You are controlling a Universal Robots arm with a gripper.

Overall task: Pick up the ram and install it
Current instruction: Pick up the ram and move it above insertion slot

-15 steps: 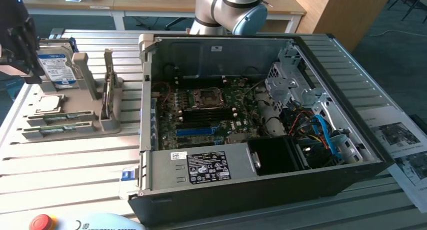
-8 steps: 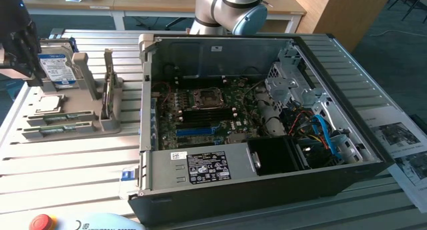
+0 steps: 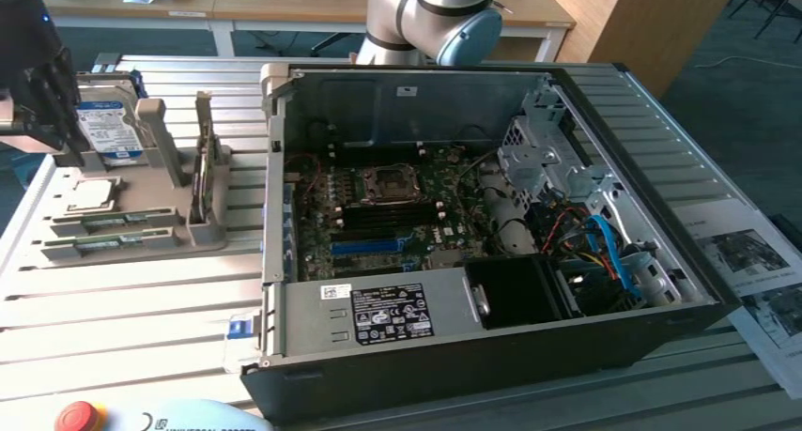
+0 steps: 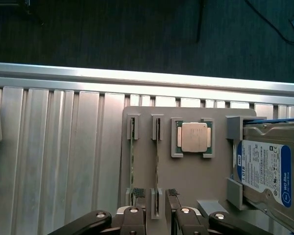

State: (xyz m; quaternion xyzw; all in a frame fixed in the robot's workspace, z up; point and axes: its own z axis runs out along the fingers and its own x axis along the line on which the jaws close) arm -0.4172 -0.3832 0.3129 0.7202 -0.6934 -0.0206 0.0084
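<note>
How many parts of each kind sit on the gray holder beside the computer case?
ram sticks: 2
processor chip: 1
hard drive: 1
expansion card: 1
Total: 5

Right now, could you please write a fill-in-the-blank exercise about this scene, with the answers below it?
1. The grey holder keeps ____ ram sticks standing on edge in its slots.
2. The open pincer hovers above the ram stick that is nearer the ____ chip.
3. The hard drive bears a white and ____ label.
Answers: two; processor; blue.
</note>
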